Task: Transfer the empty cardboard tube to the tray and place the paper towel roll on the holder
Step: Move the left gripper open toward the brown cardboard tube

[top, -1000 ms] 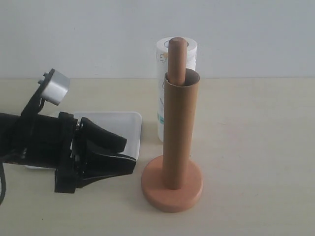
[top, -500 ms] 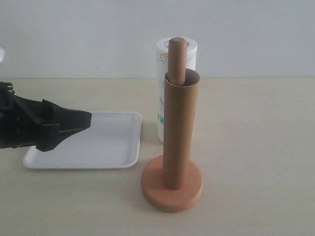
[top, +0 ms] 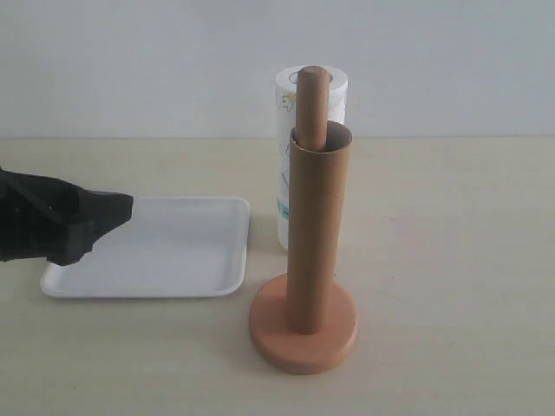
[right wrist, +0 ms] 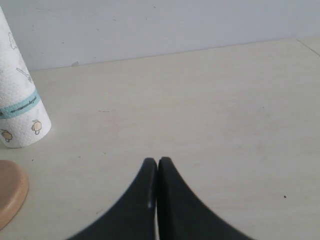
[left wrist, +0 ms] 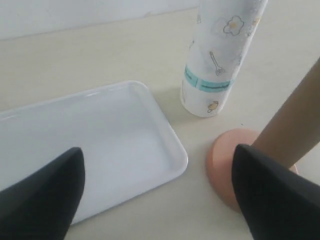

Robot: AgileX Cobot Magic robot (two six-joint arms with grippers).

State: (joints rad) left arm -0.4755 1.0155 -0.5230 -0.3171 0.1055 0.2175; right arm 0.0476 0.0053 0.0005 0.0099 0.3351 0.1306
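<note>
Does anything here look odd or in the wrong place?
Only this: the empty brown cardboard tube sits over the post of the round-based wooden holder, while the white paper towel roll stands upright on the table behind it. Nothing looks spilled, tipped or damaged.

The long brown hollow cardboard tube (top: 318,234) looks matt and smooth, of plain paperboard. The light-brown wooden holder (top: 299,345) has a smooth, satin finish. The shallow white foam tray (left wrist: 167,131) shines a little. The thick white paper towel roll (left wrist: 220,55) is soft embossed paper. The pale desk (top: 451,260) is matt with faint grain. The left gripper (top: 121,208) and the right gripper (right wrist: 157,162) look like matt black plastic
</note>
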